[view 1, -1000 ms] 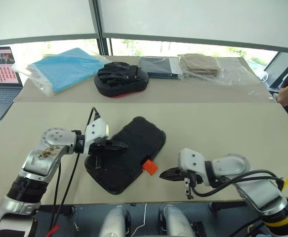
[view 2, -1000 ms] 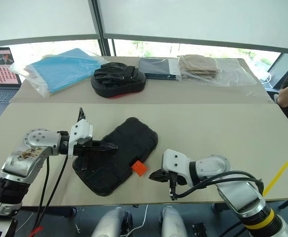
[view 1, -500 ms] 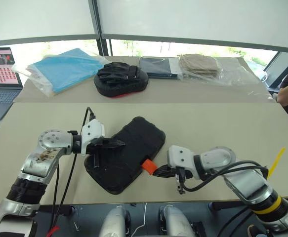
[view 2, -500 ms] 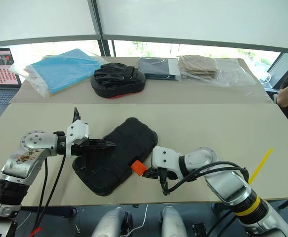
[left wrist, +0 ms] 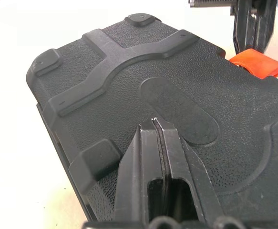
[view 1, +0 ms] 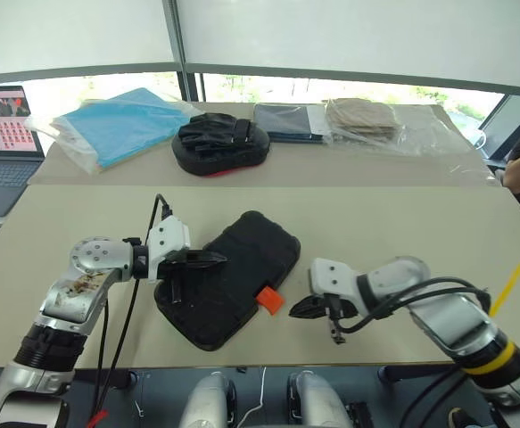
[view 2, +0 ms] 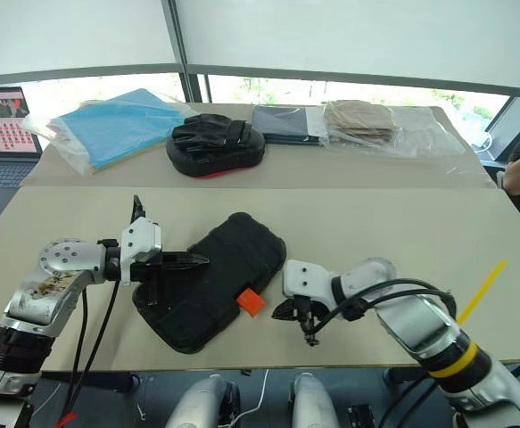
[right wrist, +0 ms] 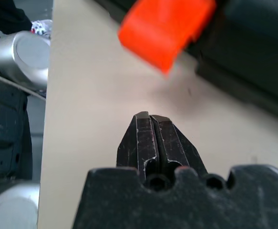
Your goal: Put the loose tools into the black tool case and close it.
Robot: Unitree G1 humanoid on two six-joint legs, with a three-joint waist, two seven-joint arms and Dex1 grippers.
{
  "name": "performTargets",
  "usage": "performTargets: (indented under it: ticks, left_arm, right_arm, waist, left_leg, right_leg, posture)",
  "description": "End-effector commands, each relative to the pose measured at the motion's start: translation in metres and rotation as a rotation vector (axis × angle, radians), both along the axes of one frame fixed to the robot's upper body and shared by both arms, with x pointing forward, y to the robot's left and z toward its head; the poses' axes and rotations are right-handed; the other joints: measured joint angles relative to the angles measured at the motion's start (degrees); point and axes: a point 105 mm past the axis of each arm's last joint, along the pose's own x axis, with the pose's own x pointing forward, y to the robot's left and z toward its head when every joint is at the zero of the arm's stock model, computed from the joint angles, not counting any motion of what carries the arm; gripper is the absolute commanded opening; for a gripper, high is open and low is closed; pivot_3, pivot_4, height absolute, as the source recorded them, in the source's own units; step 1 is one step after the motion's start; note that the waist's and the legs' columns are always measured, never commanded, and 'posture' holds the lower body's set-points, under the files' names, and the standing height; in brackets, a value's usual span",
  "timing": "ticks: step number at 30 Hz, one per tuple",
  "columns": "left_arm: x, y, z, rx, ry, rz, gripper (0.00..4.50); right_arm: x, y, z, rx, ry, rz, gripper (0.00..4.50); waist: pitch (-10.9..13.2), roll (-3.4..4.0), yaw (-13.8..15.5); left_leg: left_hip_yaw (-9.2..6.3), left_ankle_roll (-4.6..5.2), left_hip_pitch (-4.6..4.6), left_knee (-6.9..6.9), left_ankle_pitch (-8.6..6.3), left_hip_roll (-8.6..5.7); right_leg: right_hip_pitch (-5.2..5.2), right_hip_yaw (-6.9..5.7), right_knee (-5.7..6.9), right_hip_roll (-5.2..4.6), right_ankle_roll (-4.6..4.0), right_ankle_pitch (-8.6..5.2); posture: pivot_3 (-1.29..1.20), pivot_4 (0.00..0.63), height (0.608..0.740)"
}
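The right tool [view 1: 300,310], its two black fingers pressed together on nothing, sits low over the tabletop [view 1: 393,223] in the lower middle of the frame, pointing toward the orange latch [view 1: 269,300] just to its left; a narrow strip of bare tabletop separates them. The latch juts from the near long edge of the black tool case [view 1: 228,278], which lies shut and flat at the centre of the frame, its long axis running from lower left to upper right. The left tool [view 1: 213,259], also closed and empty, rests its tips on the lid near the case's left end, seemingly steadying it. The right arm is plainly the nearer to the latch, so pressing it home looks like its job.
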Motion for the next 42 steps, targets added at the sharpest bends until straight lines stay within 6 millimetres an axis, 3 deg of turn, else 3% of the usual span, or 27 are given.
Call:
performTargets:
  ticks: [1, 10, 36, 42]
  left_arm:
    - [-0.002, 0.006, -0.022, 0.060, 0.091, 0.031, 0.03]
    - [-0.001, 0.007, -0.020, 0.064, 0.103, 0.033, 0.03]
    - [-0.008, 0.011, -0.028, 0.060, 0.125, 0.060, 0.03]
    - [-0.008, 0.011, -0.029, 0.062, 0.127, 0.062, 0.03]
  right_arm:
    - [-0.004, 0.007, 0.020, 0.075, -0.048, 0.043, 0.00]
    - [0.000, 0.025, 0.030, 0.142, -0.063, 0.065, 0.00]
    - [0.028, 0.058, 0.015, 0.209, -0.085, 0.047, 0.00]
    - [0.030, 0.058, 0.011, 0.232, -0.041, 0.013, 0.00]
  waist:
    - [0.00, 0.01, -0.03]
    - [0.00, 0.01, -0.02]
    - [-0.01, 0.02, -1.12]
    - [-0.01, 0.02, -1.53]
  left_leg:
    - [0.00, 0.00, 0.01, 0.00, 0.00, 0.01]
    - [0.00, -0.01, 0.00, 0.01, 0.00, 0.03]
    - [0.00, -0.04, 0.02, -0.08, 0.02, 0.08]
    - [0.00, -0.10, 0.08, -0.09, 0.06, 0.12]
  right_leg:
    - [0.00, 0.00, 0.00, 0.01, 0.01, 0.00]
    - [0.00, 0.00, 0.00, 0.01, 0.05, -0.03]
    - [-0.06, 0.00, 0.06, 0.10, -0.07, -0.05]
    - [-0.06, 0.00, 0.13, 0.13, -0.08, -0.06]
  posture:
    - [0.00, 0.150, 0.740]
    - [0.00, 0.150, 0.740]
    - [0.00, 0.150, 0.740]
    - [0.00, 0.150, 0.740]
